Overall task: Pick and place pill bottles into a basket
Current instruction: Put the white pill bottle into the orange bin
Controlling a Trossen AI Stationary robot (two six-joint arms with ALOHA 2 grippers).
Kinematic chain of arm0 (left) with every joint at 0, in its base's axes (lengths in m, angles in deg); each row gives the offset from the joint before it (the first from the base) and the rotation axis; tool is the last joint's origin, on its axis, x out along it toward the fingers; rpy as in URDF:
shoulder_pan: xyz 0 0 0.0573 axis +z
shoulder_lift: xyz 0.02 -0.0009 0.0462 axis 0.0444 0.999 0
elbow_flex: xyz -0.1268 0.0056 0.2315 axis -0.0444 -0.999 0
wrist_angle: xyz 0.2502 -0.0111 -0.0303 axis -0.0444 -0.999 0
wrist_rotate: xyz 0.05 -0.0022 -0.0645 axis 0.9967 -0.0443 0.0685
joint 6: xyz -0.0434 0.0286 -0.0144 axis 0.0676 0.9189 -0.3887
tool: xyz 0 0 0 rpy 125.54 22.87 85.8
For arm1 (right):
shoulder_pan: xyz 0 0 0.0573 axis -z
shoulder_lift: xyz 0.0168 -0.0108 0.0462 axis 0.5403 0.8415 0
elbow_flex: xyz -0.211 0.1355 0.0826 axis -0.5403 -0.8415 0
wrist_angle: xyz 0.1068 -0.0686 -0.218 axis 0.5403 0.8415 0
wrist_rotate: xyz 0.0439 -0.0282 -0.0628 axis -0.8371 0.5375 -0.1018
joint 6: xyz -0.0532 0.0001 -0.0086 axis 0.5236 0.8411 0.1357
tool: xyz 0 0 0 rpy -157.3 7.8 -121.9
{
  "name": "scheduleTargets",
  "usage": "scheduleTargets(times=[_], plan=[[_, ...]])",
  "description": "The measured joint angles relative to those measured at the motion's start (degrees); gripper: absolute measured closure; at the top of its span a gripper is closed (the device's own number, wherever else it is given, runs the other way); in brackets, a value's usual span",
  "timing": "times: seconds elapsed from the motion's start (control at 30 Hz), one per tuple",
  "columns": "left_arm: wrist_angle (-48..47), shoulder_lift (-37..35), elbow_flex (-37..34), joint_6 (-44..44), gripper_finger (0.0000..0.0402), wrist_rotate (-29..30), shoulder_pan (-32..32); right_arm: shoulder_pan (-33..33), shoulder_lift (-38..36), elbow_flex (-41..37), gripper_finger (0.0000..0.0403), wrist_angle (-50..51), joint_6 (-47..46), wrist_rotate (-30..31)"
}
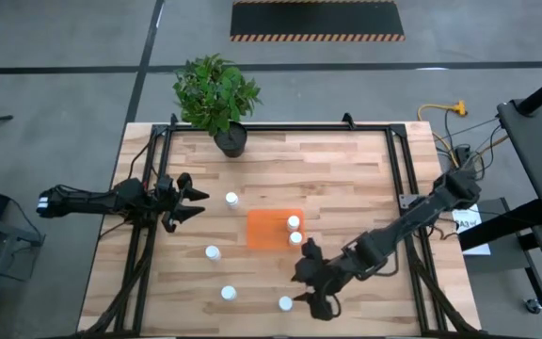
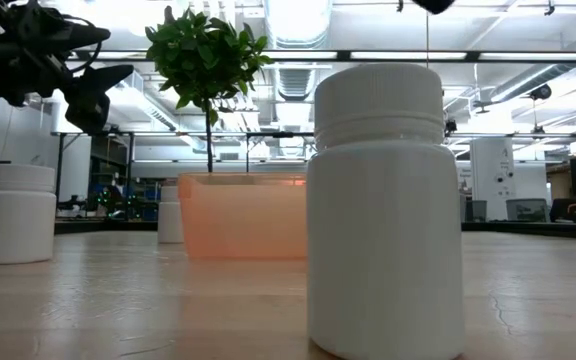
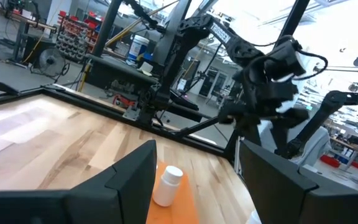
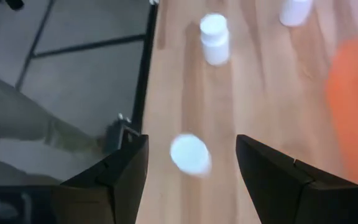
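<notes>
- Light wooden slat table (image 1: 346,188) with black metal frame rails, on a grey concrete floor; a hazard-striped dark mat (image 1: 316,21) lies beyond the far edge.
- Green leafy plant in a black pot (image 1: 231,141) stands at the table's far edge.
- Low view looks into a workshop hall with bright ceiling lights and racks.
- Shallow bright orange rectangular basket (image 1: 269,229) sits mid-table with two small white capped pill bottles (image 1: 294,223) at its right end.
- Four more bottles stand upright on the bare wood: one just beyond the basket's left end, one left of it, two near the front edge.
- Right gripper (image 1: 310,299), dark two-finger, hovers above the front bottle (image 4: 189,154), fingers spread wide, gripping nothing.
- Left gripper (image 1: 196,202), left of the basket, raised, fingers apart and empty.
- Low view: one bottle (image 2: 386,210) fills the foreground and hides much of the basket; the leftmost bottle is cut off.
</notes>
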Motion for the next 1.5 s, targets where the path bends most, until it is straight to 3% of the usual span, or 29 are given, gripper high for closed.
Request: scheduleTargets(times=[0.13, 0.33, 0.6, 0.97, 1.2, 1.5], plan=[[0.04, 0.00, -0.01, 0.00, 0.0189, -0.01, 0.00, -0.06, 4.02, 1.70, 0.0172, -5.06, -2.45, -0.34], [0.06, 0.00, -0.01, 0.00, 0.0189, -0.02, 0.00, -0.36, 9.01, 6.26, 0.0172, -4.29, -5.78, -0.52], [0.06, 0.00, -0.02, 0.00, 0.0189, -0.02, 0.00, -2.14, 14.07, 11.47, 0.0172, 2.27, 1.07, -0.92], [0.06, 0.02, 0.00, 0.00, 0.0189, 0.00, 0.00, -2.40, 13.22, 11.61, 0.0172, 8.11, 8.08, -0.62], [0.04, 0.02, 0.00, 0.00, 0.0189, -0.02, 0.00, -2.25, 13.22, 11.57, 0.0171, 7.69, 7.40, -0.72], [0.04, 0.06, 0.00, 0.00, 0.0189, -0.02, 0.00, -1.70, 13.19, 11.54, 0.0098, 7.67, 9.13, -0.97]])
